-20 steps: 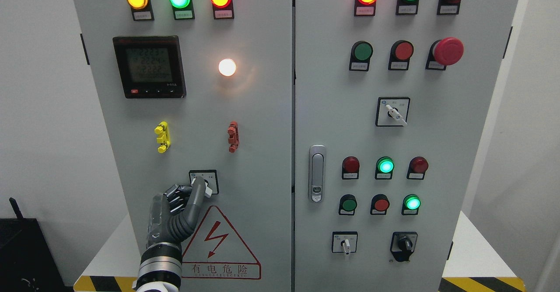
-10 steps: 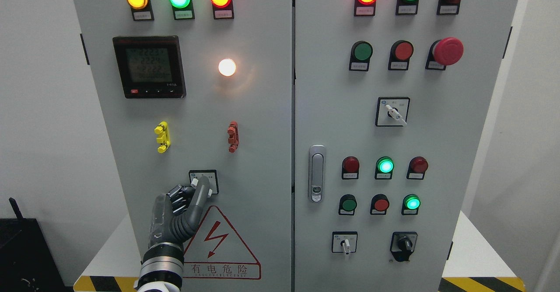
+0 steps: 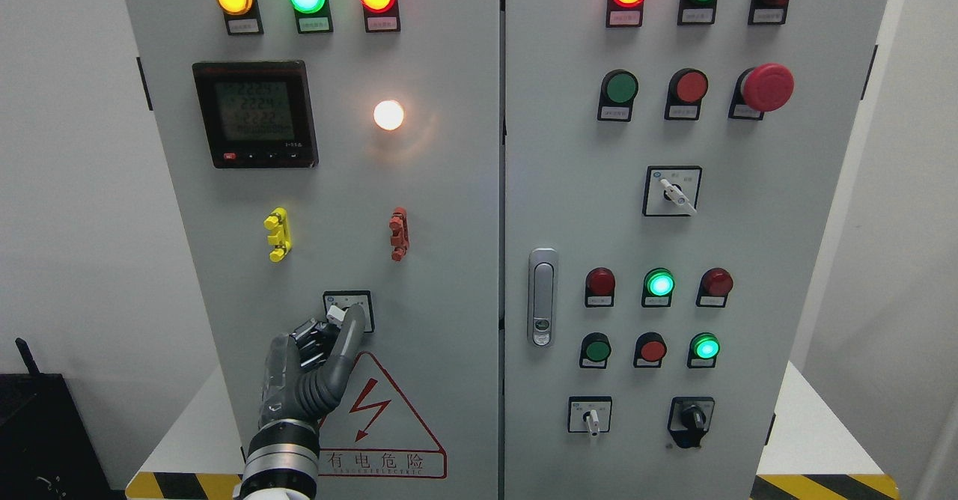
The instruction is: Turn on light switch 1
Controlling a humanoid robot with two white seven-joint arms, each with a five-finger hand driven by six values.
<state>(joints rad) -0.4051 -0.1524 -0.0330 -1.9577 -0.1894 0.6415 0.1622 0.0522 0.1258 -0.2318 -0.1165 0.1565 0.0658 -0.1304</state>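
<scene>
- The left hand (image 3: 318, 369) was seen low on the left cabinet door (image 3: 449, 208), most of its fingers curled, with one digit raised against the rotary light switch (image 3: 348, 311); the small white knob was pinched or pressed rather than fully enclosed.
- The switch was located in its black-framed plate just above the red warning triangle (image 3: 370, 425) and below the red clip (image 3: 399, 234).
- The white lamp (image 3: 388, 114) above was seen glowing.
- A slip was judged the main risk: the knob is small, and contact at the fingertips alone could let it escape mid-turn or be overturned past its position.
- Compared with a second earlier, the hand had been shifted slightly right, and the raised digit had been moved toward the knob's right side.
- The right hand was not seen.
</scene>
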